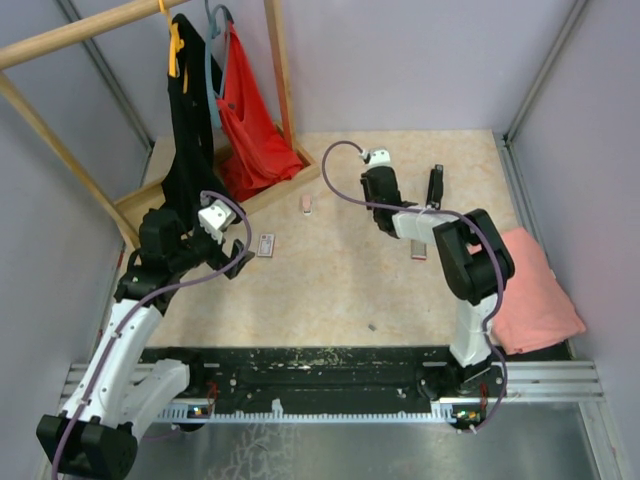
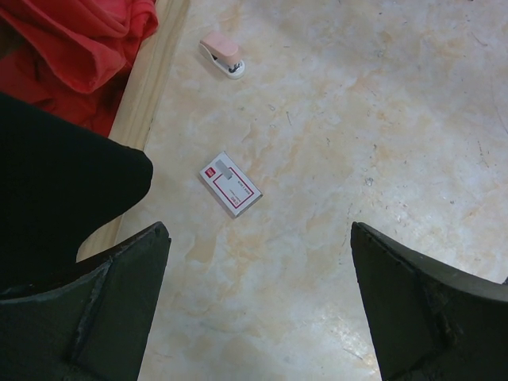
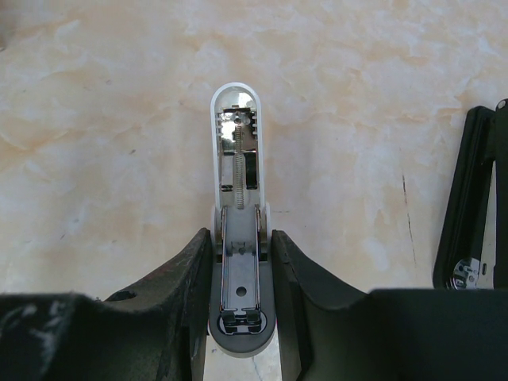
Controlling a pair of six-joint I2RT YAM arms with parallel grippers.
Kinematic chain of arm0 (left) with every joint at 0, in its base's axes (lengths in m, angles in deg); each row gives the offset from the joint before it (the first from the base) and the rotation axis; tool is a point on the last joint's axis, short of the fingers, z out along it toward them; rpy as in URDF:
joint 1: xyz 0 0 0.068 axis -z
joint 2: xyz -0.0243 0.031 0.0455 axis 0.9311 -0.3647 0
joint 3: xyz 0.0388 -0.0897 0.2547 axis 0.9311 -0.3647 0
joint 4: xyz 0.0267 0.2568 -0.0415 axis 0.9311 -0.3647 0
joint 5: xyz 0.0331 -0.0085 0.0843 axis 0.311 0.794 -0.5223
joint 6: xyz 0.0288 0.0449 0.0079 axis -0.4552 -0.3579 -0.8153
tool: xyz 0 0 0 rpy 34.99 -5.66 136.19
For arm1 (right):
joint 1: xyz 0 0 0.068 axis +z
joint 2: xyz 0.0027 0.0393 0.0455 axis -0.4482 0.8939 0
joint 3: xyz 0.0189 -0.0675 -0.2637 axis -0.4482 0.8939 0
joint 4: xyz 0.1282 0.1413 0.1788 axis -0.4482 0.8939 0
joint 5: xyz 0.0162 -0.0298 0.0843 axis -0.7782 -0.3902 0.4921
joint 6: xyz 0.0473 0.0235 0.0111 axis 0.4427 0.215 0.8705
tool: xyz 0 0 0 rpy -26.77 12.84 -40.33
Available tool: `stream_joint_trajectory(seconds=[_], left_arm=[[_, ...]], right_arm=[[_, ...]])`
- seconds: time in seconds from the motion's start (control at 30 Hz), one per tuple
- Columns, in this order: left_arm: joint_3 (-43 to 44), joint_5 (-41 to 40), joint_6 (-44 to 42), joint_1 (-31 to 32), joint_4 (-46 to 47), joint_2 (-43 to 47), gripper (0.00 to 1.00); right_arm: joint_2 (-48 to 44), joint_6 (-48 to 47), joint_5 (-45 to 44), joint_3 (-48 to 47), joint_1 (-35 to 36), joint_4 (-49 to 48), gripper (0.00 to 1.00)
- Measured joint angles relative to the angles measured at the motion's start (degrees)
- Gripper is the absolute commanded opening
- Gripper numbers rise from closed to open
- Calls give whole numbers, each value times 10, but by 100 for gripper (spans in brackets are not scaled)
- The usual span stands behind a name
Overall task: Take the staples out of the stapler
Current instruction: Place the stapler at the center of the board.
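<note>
My right gripper (image 3: pixel 240 238) (image 1: pixel 386 205) is shut on a small white-and-grey stapler (image 3: pixel 240 282) that lies folded open flat on the table. Its metal magazine sits between my fingers, and its white arm with a spring points away from me. I can make out no staples in the magazine. A slim black stapler (image 3: pixel 470 208) (image 1: pixel 436 185) lies opened on the table just right of that gripper, apart from it. My left gripper (image 2: pixel 259 232) (image 1: pixel 240 262) hangs open above bare table at the left, with nothing between its fingers.
A small red-and-white box (image 2: pixel 231 184) (image 1: pixel 265 244) lies ahead of the left gripper. A pink mini stapler (image 2: pixel 222 57) (image 1: pixel 307 204) lies farther back. A wooden rack (image 1: pixel 280 90) holds red and black garments at the back left. A pink cloth (image 1: pixel 535 290) lies at the right.
</note>
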Motion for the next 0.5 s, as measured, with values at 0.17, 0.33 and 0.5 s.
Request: stream_joint_trajectory(seconds=[0.17,0.33,0.5], left_arm=[[-5,1,0,-2,0,2,100],[-7,4,0,-6,0,4,100],[-9,9,0,-9,0,4,100]], right_arm=[[37,11,0,-24,-18,0,0],[63,21,2,-40,-24,4,0],[83,36,12,-67,-27,12,0]])
